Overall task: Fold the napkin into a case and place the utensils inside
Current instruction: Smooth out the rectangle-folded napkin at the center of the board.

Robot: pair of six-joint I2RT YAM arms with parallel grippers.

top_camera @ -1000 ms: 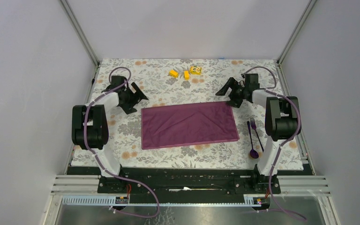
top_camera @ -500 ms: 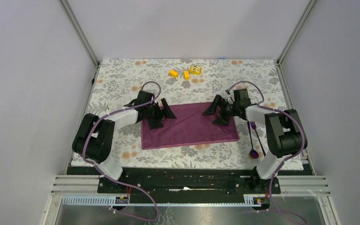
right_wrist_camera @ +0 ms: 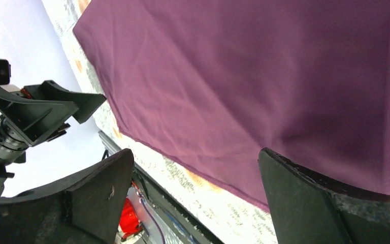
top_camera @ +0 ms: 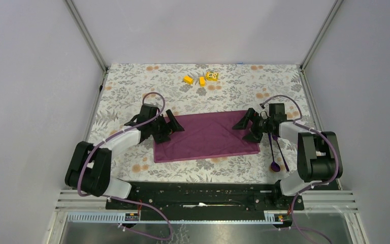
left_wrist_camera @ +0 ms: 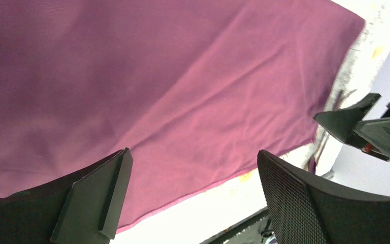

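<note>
— Where is the napkin (top_camera: pixel 205 136) laid?
— Flat on the tablecloth (top_camera: pixel 132 81). It looks soft and slippery, so it should be pinched at its corners. The left gripper (left_wrist_camera: pixel 193 152) and right gripper (right_wrist_camera: pixel 195 150) are spread wide, with nothing held.

The right arm (top_camera: pixel 290 130) hides the fork (top_camera: pixel 282 158) and spoon (top_camera: pixel 275 165) tops at 3 o'clock. The 2 wrist views crop the napkin (left_wrist_camera: pixel 183 101).

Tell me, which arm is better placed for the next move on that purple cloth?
Neither clearly: the left gripper hangs open over the napkin's left edge, the right gripper open over its right edge, so probably both. For the spoon and fork afterwards, the right is nearer.
</note>
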